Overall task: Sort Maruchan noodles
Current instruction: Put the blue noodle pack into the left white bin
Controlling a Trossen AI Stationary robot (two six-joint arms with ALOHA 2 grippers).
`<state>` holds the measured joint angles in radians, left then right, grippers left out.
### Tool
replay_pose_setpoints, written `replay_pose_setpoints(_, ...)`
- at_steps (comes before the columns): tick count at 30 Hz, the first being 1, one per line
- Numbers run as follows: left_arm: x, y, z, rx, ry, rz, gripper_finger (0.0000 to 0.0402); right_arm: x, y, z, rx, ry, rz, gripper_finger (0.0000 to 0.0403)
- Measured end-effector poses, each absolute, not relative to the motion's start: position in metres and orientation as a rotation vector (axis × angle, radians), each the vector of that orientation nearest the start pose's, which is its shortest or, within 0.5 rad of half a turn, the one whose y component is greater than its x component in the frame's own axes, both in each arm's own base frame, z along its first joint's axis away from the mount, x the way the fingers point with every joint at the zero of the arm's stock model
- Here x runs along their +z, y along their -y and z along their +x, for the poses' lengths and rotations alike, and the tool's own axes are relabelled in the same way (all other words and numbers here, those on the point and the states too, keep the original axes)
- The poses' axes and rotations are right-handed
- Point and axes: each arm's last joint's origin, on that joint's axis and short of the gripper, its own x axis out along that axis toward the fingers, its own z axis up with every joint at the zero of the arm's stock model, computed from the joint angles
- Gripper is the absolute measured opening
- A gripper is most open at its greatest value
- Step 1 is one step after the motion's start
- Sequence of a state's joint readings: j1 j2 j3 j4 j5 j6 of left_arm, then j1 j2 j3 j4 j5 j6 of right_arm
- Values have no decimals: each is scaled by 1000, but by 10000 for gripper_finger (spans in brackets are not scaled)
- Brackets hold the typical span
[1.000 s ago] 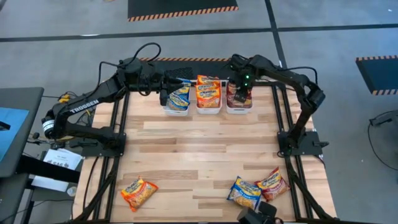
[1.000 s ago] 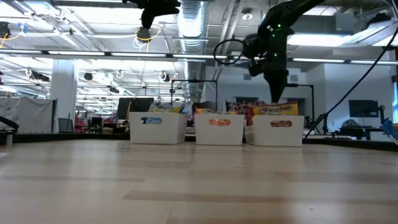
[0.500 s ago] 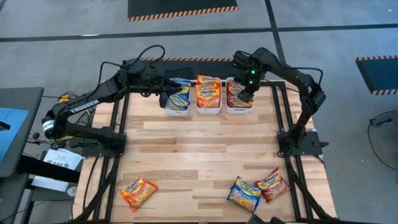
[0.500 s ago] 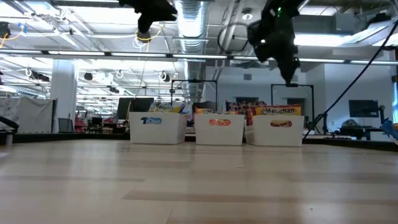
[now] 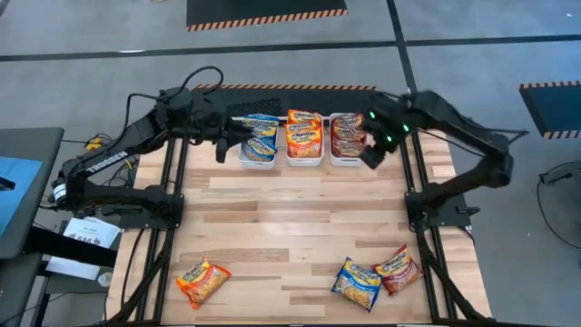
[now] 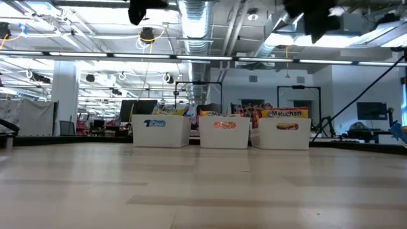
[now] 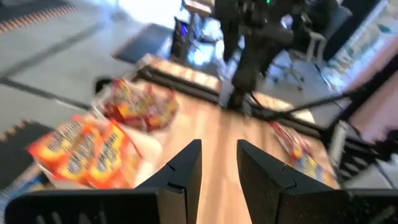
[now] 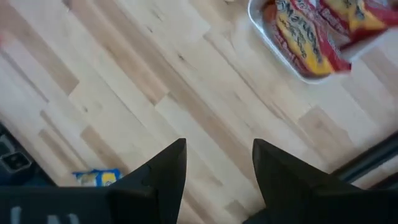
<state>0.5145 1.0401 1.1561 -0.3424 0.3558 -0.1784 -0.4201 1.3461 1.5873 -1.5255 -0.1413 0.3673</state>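
Three white trays stand in a row at the far edge: one with blue Maruchan noodles (image 5: 260,141), one with orange packets (image 5: 304,136), one with dark red packets (image 5: 347,134). Three loose packets lie flat near the front edge: orange (image 5: 202,280), blue (image 5: 357,282) and dark red (image 5: 398,267). My left gripper (image 5: 222,145) hovers just left of the blue tray, open and empty (image 7: 219,168). My right gripper (image 5: 370,156) hangs high beside the dark red tray's right near corner, pointing down, open and empty (image 8: 217,168).
Bare wooden table top (image 5: 290,218) stretches between the trays and the loose packets. Black frame rails run along the table's left and right sides (image 5: 172,209). In the low view both arms sit at the picture's top, above the trays (image 6: 224,132).
My right gripper has risen from just over the dark red tray and swung toward the table's right and near side, rolling as it went; it now hangs clear of the tray. My left gripper has drawn back a little toward the table's left edge, away from the blue tray.
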Motion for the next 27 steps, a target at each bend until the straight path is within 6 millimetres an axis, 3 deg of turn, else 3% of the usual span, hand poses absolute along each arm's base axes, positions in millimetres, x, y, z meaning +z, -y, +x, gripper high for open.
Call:
replay_pose_setpoints(7,385,-81,192,9,-338,-357,87,352,16,168,-542,-1145,834,207)
replay_pose_setpoints(13,381,-69,194,-56,-388,-328,87,311,-33,162,-435,-1027,1014,207)
replay_pose_setpoints(23,381,-60,197,-67,-398,-309,87,257,-79,163,-449,-1142,1078,221)
replay_pose_setpoints(27,381,-60,198,-19,-401,-312,87,245,-93,170,-351,-1200,1073,225)
